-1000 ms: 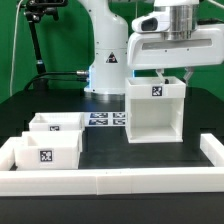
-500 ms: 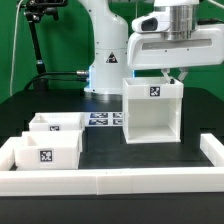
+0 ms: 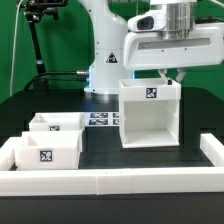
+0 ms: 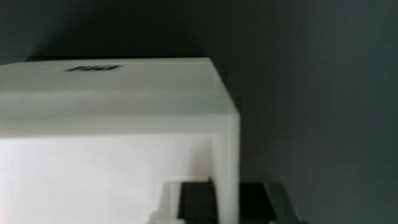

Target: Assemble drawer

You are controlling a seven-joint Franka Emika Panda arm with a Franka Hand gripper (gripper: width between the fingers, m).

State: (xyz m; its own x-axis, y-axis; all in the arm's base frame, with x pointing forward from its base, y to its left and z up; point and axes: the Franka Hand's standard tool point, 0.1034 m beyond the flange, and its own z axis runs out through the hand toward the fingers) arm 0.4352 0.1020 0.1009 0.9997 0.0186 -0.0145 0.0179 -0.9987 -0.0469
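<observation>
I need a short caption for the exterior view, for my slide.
Gripper holds the casing by its wall from above; two trays stand at the view's left.

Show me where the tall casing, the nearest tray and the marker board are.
casing (image 3: pixel 150 125), exterior view, front wall.
nearest tray (image 3: pixel 60 156), exterior view, tagged front face.
marker board (image 3: pixel 100 119), exterior view, printed top surface.

Arm (image 3: pixel 104 50) stands upright at the rear and reaches toward the exterior view's right. The wrist is level and points straight down. Gripper (image 3: pixel 174 77) is vertical. In the wrist view its dark fingers (image 4: pixel 192 203) sit either side of a thin wall of the casing (image 3: pixel 150 115), closed against it.
</observation>
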